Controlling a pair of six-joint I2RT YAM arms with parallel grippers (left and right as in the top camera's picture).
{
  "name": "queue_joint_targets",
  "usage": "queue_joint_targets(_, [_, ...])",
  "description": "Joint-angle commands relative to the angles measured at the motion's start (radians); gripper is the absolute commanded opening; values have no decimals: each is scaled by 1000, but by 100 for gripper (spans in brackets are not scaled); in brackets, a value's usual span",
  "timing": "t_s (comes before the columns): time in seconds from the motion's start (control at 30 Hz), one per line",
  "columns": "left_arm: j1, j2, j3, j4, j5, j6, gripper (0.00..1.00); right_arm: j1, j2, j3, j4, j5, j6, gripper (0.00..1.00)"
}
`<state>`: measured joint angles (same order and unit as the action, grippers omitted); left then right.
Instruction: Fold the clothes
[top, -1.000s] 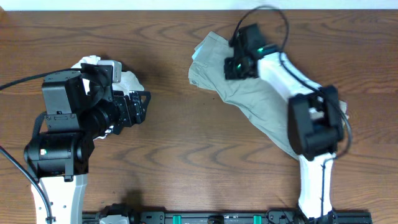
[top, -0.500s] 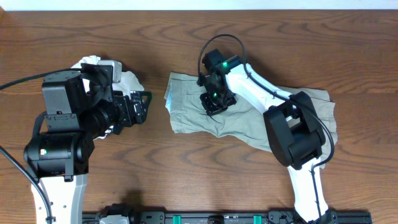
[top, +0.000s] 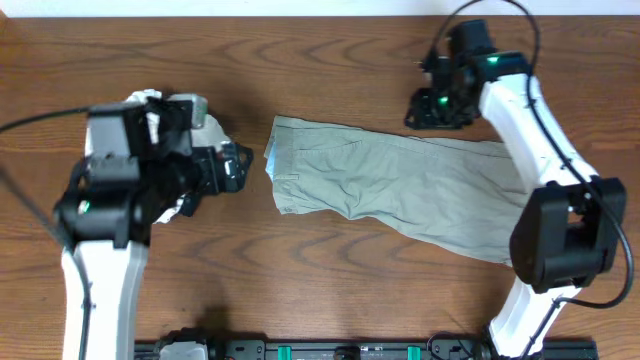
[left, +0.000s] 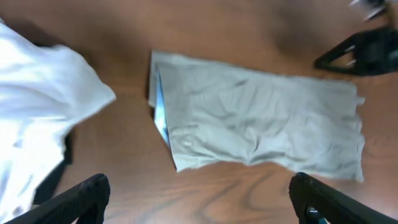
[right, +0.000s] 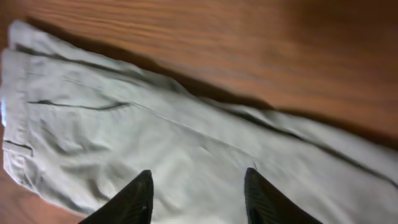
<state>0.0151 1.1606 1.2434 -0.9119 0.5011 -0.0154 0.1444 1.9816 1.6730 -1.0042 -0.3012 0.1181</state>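
Observation:
The khaki trousers (top: 400, 185) lie spread flat across the table's middle, waistband at the left, legs running to the lower right. They also show in the left wrist view (left: 261, 121) and the right wrist view (right: 155, 143). My right gripper (top: 425, 108) is open and empty, above the table just beyond the trousers' far edge; its fingertips (right: 198, 186) hover over the cloth. My left gripper (top: 232, 167) is open and empty, left of the waistband; its fingertips (left: 199, 199) are wide apart over bare wood.
A white garment (top: 205, 130) lies crumpled under my left arm, with a black garment (left: 53, 177) beside it in the left wrist view. The white garment fills the left of that view (left: 37, 112). The table (top: 330, 290) is brown wood.
My right gripper let go of the trousers and moved up and right to the far side. The trousers now lie stretched out flat. My left arm shifted slightly.

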Motion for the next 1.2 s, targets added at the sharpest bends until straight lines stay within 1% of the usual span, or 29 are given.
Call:
queue_joint_targets(0.0, [-63,122,18,11,4,51,91,-52,12,-1,-50,-21,19,47])
queue_joint_targets(0.1, [-132,215,18,59,-6,80,89,-89,12,-1,-82,-21,15,47])
queue_joint_targets(0.13, [-154,243,18,79,-32,79,89,-97,12,-1,-88,-21,15,47])
queue_joint_targets(0.3, [-249,402,18,186,-290,79,85,-109,12,-1,-120,-21,15,47])
queue_joint_targets(0.43, [-277,518,18,261,-385,79,80,-108,12,-1,-142,-21,15,48])
queue_joint_targets(0.5, [-277,567,18,291,-386,79,79,-108,12,-1,-152,-21,15,48])
queue_joint_targets(0.6, [-277,626,18,312,-386,79,72,-106,12,-1,-161,-21,16,48])
queue_joint_targets(0.67, [-277,647,18,294,-370,78,64,-106,12,-1,-164,-21,16,49])
queue_joint_targets(0.7, [-277,650,18,283,-355,79,63,-106,12,-1,-165,-21,15,49])
queue_joint_targets(0.77, [-277,650,18,283,-344,79,63,-106,12,-1,-166,-21,16,50])
queue_joint_targets(0.9, [-277,652,17,353,-321,79,65,-106,12,-1,-161,-21,16,50])
queue_joint_targets(0.97, [-277,656,17,389,-322,81,65,-105,12,-1,-162,-21,16,50])
queue_joint_targets(1.1, [-277,683,17,425,-321,84,60,-104,12,-1,-169,-21,16,50])
queue_joint_targets(1.17, [-277,708,17,444,-322,86,55,-104,12,-1,-171,-21,16,50])
